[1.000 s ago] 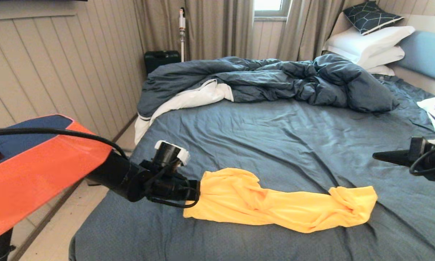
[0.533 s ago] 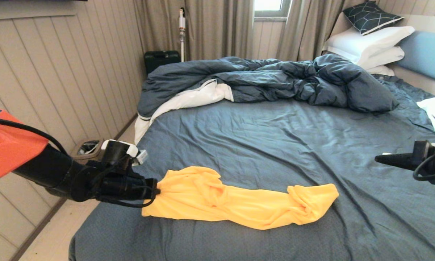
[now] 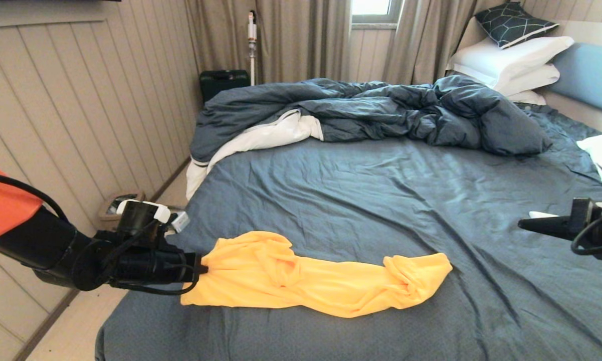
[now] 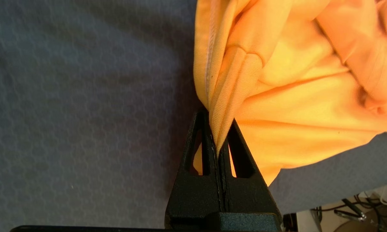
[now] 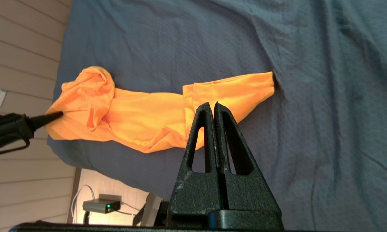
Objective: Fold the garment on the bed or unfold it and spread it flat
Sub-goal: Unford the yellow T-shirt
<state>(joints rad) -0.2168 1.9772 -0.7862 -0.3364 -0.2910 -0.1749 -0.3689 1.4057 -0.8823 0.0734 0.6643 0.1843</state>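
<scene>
The yellow garment [image 3: 311, 281] lies bunched in a long twisted strip across the near part of the bed [image 3: 381, 200], close to its left corner. My left gripper [image 3: 203, 269] is shut on the garment's left end; in the left wrist view a fold of yellow cloth [image 4: 277, 80] is pinched between the black fingertips of that left gripper [image 4: 218, 124]. My right gripper [image 3: 524, 223] hangs shut and empty above the sheet at the right, apart from the garment. In the right wrist view this right gripper [image 5: 213, 106] shows in front of the garment [image 5: 141, 112].
A rumpled dark-blue duvet [image 3: 371, 113] with white lining covers the far half of the bed. White pillows [image 3: 511, 62] and a blue headboard [image 3: 591, 75] stand at the far right. The panelled wall [image 3: 70, 110] and a floor gap run along the bed's left edge.
My left gripper has pulled leftward with the garment's end, dragging the whole yellow strip toward the bed's left edge. The right gripper has barely moved.
</scene>
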